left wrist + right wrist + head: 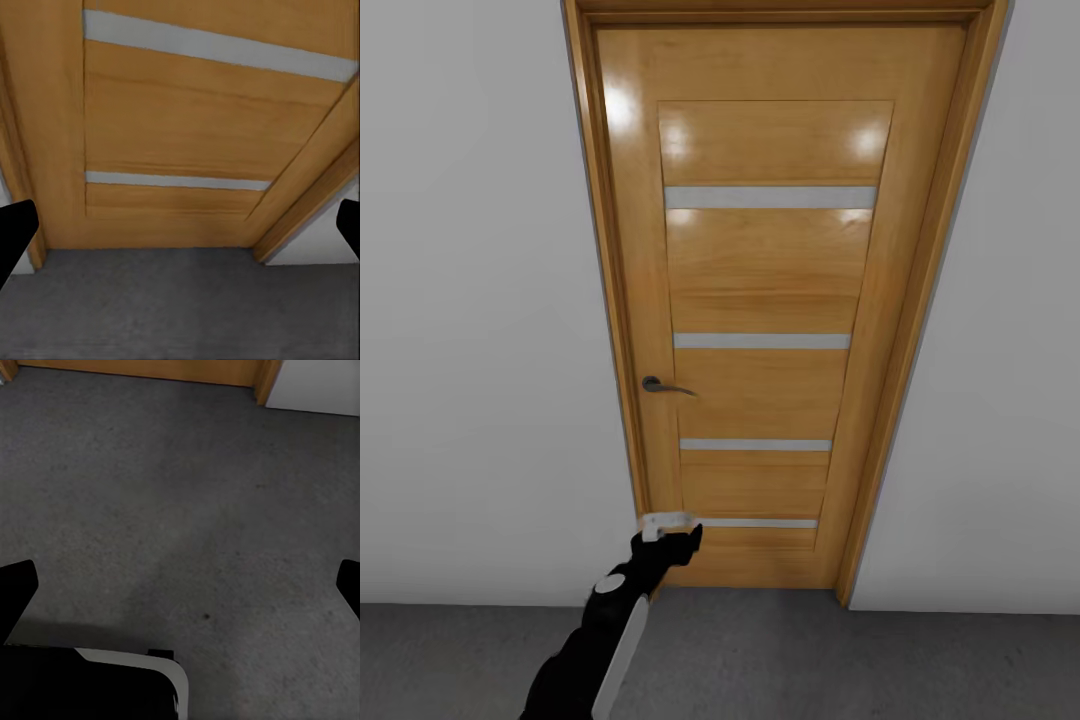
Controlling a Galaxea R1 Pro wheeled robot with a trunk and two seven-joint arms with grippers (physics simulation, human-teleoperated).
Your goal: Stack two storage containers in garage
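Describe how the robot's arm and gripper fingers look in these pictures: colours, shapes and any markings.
In the head view the left arm is glossy black with a long pale grey panel along its side and a round grey cap near the wrist. A small white block sits at the left gripper. In both wrist views the fingers are plain black blunt shapes, with no cables or markings visible.

Even, bright render light; glare spots on glossy door [760,300]; soft wrist views.
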